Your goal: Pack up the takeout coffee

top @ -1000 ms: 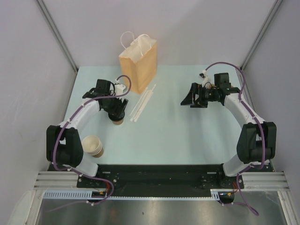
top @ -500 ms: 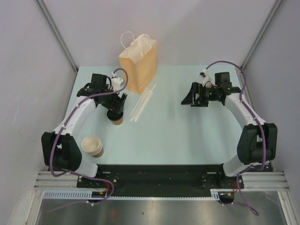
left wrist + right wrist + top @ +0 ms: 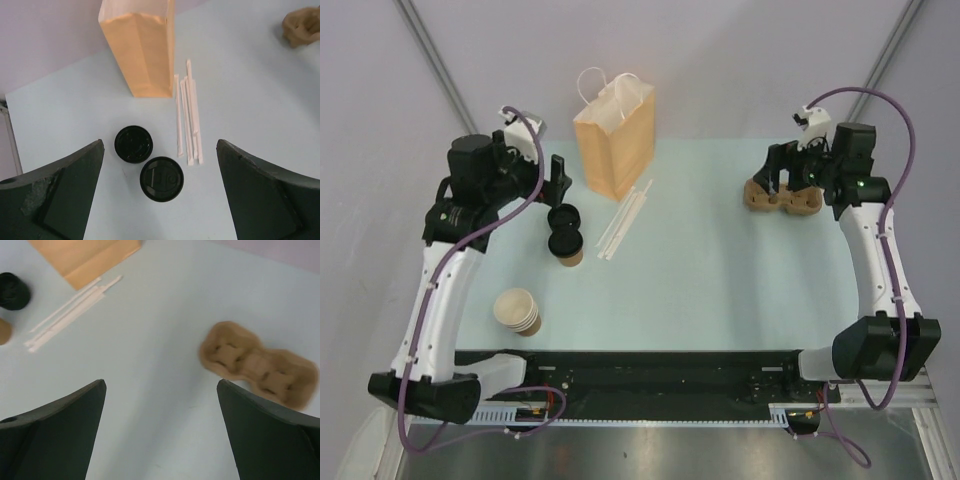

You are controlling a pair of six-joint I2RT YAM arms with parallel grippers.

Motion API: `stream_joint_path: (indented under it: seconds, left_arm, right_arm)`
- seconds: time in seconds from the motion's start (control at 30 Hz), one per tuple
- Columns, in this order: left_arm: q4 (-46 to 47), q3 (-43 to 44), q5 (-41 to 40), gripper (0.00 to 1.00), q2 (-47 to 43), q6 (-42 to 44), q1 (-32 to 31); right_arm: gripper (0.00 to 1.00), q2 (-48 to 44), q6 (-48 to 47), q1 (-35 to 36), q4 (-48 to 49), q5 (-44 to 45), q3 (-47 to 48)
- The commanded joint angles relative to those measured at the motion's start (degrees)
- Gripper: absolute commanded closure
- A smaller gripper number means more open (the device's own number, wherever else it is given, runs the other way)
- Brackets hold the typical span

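The pale table (image 3: 700,290) carries everything, and the packing looks barely begun. The brown paper bag (image 3: 615,135) stands upright at the far side, and nothing can be seen in it from these views. The moulded cup carrier (image 3: 785,198) lies well apart to the right with its wells bare. The takeout coffee (image 3: 566,243) has its black lid on, so capping appears done. It stands on the table just in front of the bag's left corner, in neither carrier nor bag. By this reading, what is left is to move it into its packing.

Neither arm holds anything. The left gripper (image 3: 558,172) hangs above and behind the cup with its jaws wide apart. The right gripper (image 3: 778,178) is poised over the carrier, jaws also spread wide.

Counted: one bag, one carrier, and one stack of nested cups (image 3: 518,311) whose number cannot be told. There is one lidded cup and a stack of spare lids (image 3: 133,144) just beside it. The wrapped straws (image 3: 187,120) lie between cup and bag, about four, though they overlap.
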Motion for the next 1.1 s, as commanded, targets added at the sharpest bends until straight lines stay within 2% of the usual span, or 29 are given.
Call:
stream_joint_path:
  seconds: [0.0,0.07,0.17,0.33,0.37,0.43,0.63,0.83,1.07]
  left_arm:
    - [1.85,-1.28,3.09,0.0,-1.24,-5.27,0.21]
    - [0.97,-2.15,3.1,0.0,-0.62,-6.32,0.2]
    - [2.46,-5.13,3.45,0.01,-1.67,-7.2,0.2]
    - [1.23,-5.85,6.95,0.0,-1.32,-5.45,0.29]
    - [1.15,-5.85,7.75,0.0,-1.15,-5.1,0.21]
    - [1.06,-5.85,9.33,0.0,-0.88,-5.1,0.21]
    - [1.14,-6.55,11.36,0.01,0.87,-5.62,0.21]
    - [1.06,-6.9,12.42,0.01,1.93,-6.41,0.29]
    - [0.97,-7.34,11.45,0.01,2.02,-6.06,0.2]
  right_arm:
    - [0.0,2.15,-11.76,-1.39,-1.06,11.01,4.76]
    - [0.0,8.97,-13.0,-1.91,-5.28,15.85,11.24]
    - [0.0,17.51,-13.01,-3.93,-15.46,16.84,19.42]
    - [0.0,23.6,-20.98,-6.3,-17.52,16.57,20.42]
    - [0.02,24.66,-22.83,-6.92,-18.39,16.74,20.86]
    - [0.16,28.78,-28.09,-7.98,-20.85,16.66,23.66]
    - [0.36,38.71,-32.25,-9.65,-25.61,17.8,31.66]
    - [0.44,44.87,-32.87,-9.56,-27.71,16.57,37.02]
    - [0.48,48.75,-31.2,-9.3,-29.74,12.97,39.93]
